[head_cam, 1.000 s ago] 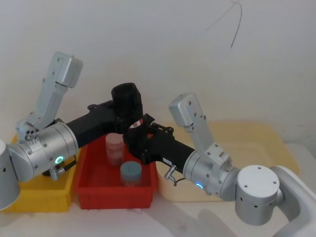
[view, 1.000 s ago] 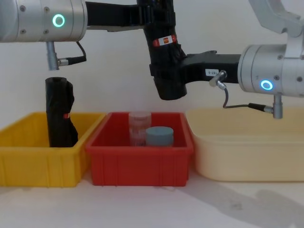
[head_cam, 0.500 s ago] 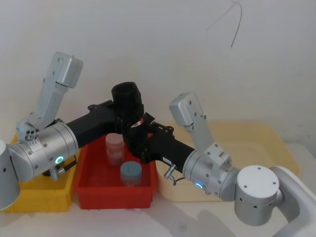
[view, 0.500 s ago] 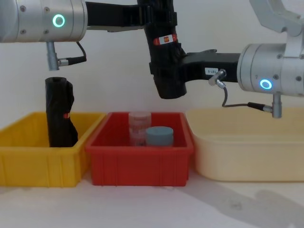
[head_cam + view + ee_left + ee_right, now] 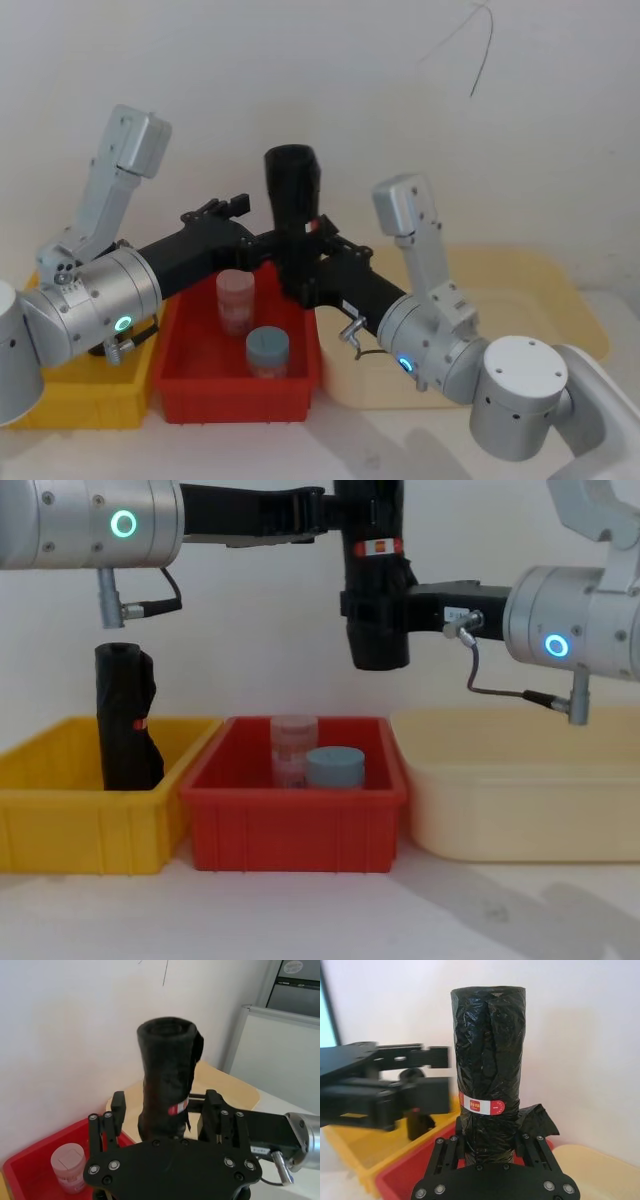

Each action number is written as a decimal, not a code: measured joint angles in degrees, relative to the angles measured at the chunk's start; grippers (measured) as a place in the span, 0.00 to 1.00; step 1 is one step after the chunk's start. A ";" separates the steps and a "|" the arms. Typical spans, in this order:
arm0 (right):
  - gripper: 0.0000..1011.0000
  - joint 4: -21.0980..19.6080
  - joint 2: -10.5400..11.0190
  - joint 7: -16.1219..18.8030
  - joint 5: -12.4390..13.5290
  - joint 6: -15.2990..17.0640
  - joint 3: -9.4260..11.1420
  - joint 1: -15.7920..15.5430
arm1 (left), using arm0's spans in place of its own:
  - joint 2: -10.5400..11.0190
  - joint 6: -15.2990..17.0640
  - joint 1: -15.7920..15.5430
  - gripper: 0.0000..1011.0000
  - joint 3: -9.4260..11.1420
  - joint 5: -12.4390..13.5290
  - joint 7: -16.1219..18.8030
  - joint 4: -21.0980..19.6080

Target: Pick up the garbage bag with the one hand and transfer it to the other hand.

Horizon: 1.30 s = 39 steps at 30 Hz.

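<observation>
Standing upright, red-banded black garbage bag, apparently in right tool.

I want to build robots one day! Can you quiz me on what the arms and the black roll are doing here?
1. Which gripper holds the garbage bag? A) left B) right C) both
2. True or false: the left gripper is open, not clamping the bag.
3. Fill in: the blue-lidded jar stands in the ___ bin.
Key: 1 B, the right gripper is shut on it. 2 true. 3 the red bin.
</observation>
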 joint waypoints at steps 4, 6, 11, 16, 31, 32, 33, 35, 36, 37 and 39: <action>0.51 0.69 -1.45 -2.37 0.71 0.52 1.68 -0.28 | 0.04 0.04 -0.05 0.99 -0.05 -0.12 0.16 -0.16; 0.51 1.15 -2.12 -3.51 0.98 0.73 2.54 -0.30 | 0.07 0.12 -0.06 0.99 -0.14 -0.25 0.28 -0.30; 0.51 2.38 -3.35 -5.93 1.42 1.11 4.32 -0.27 | 0.30 0.52 0.06 0.99 -0.69 -0.73 0.86 -1.14; 0.51 3.46 -4.03 -7.71 1.73 1.54 5.89 -0.11 | 0.72 0.92 0.64 0.99 -1.43 -1.19 1.64 -2.17; 0.62 3.65 -2.58 -9.61 1.70 2.92 9.36 -1.79 | 3.17 1.40 5.84 0.99 -5.46 -1.75 7.01 -6.72; 0.66 3.39 -2.23 -9.57 1.60 2.91 9.53 -2.04 | 3.41 1.38 6.31 0.99 -5.76 -1.73 7.45 -7.04; 0.69 3.20 -1.97 -9.48 1.48 2.86 9.60 -2.21 | 3.53 1.37 6.57 0.99 -5.93 -1.72 7.67 -7.20; 0.72 2.80 -1.39 -9.08 1.14 2.62 9.72 -2.56 | 3.85 1.32 7.21 0.99 -6.35 -1.68 8.25 -7.62; 0.78 2.61 -1.11 -8.94 1.01 2.49 9.74 -2.69 | 3.95 1.30 7.38 0.99 -6.45 -1.66 8.43 -7.73; 0.80 2.50 -0.95 -8.79 0.88 2.35 9.75 -2.76 | 4.12 1.26 7.72 0.99 -6.68 -1.64 8.73 -7.96; 0.87 2.14 -0.46 -8.42 0.54 1.95 9.78 -2.99 | 4.25 1.22 8.00 0.99 -6.85 -1.62 8.99 -8.14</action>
